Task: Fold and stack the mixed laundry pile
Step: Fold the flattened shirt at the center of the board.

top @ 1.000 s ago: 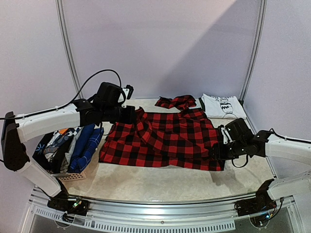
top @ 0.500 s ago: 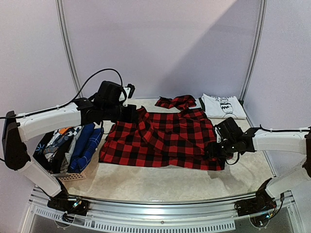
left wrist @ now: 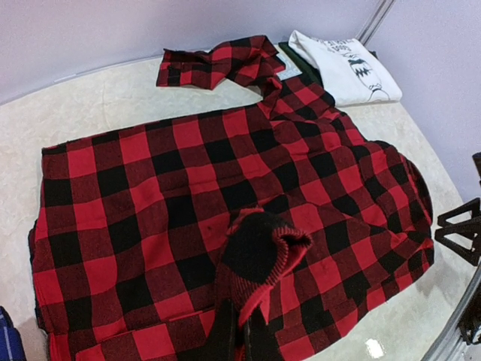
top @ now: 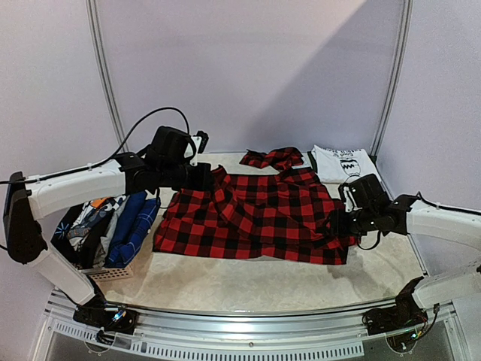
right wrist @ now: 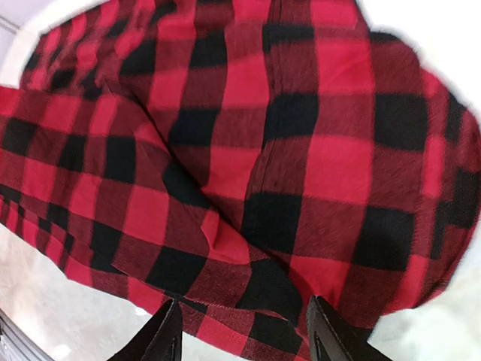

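A red-black plaid shirt (top: 255,214) lies spread across the table; it also fills the left wrist view (left wrist: 188,195) and the right wrist view (right wrist: 285,150). My left gripper (top: 209,179) is shut on a bunched fold of the shirt (left wrist: 259,252) at its far left edge, held slightly raised. My right gripper (top: 336,226) is open, its jaws wide apart just over the shirt's near right edge (right wrist: 240,301). A folded white printed T-shirt (top: 344,164) lies at the back right, also in the left wrist view (left wrist: 346,68). More garments, blue and navy (top: 131,226), fill the basket at left.
A small woven basket (top: 113,272) stands at the left front. A loose plaid sleeve (top: 272,158) lies at the back beside the T-shirt. Bare table (top: 248,282) runs along the front. My right gripper shows at the right edge of the left wrist view.
My right gripper reached left over the shirt's right edge, then drew back slightly to the right. The left arm and its held fold have not moved.
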Available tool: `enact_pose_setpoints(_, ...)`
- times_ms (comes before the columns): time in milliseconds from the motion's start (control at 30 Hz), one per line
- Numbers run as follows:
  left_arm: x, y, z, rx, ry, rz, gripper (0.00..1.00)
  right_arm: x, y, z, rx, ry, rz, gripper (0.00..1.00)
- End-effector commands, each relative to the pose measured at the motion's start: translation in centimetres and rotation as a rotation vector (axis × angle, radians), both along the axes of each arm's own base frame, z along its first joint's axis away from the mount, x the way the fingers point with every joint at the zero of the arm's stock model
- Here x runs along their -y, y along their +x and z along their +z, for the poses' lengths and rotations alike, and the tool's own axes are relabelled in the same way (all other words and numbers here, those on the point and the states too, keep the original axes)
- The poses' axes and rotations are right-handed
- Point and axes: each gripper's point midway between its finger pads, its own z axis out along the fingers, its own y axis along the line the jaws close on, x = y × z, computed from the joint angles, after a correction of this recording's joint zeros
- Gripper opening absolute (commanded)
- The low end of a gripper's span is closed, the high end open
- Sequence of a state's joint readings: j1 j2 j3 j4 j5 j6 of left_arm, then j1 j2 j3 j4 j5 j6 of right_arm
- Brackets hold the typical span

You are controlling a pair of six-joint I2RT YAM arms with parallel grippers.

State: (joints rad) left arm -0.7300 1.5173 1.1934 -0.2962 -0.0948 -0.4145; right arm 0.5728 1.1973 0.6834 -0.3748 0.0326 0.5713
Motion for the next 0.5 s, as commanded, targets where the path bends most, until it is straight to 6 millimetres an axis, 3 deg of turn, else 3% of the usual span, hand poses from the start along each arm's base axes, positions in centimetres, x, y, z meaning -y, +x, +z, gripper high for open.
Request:
enact_pose_setpoints(0, -0.7, 0.2, -0.7, -0.009, -0.002, 0.02, 0.0, -1.5, 0.1, -2.2, -0.077, 0.033, 0.034, 0.56)
enact_pose_setpoints(300, -0.9, -0.3, -1.4, -0.023, 0.002, 0.017, 0.0, -0.7, 0.2, -5.0, -0.139, -0.042, 0.006, 0.4)
enact_pose_setpoints(467, -1.0, -0.5, -1.4, -0.024, 0.001, 0.015, 0.0, 0.8, 0.3, -4.8, -0.124, -0.1, -0.042, 0.5)
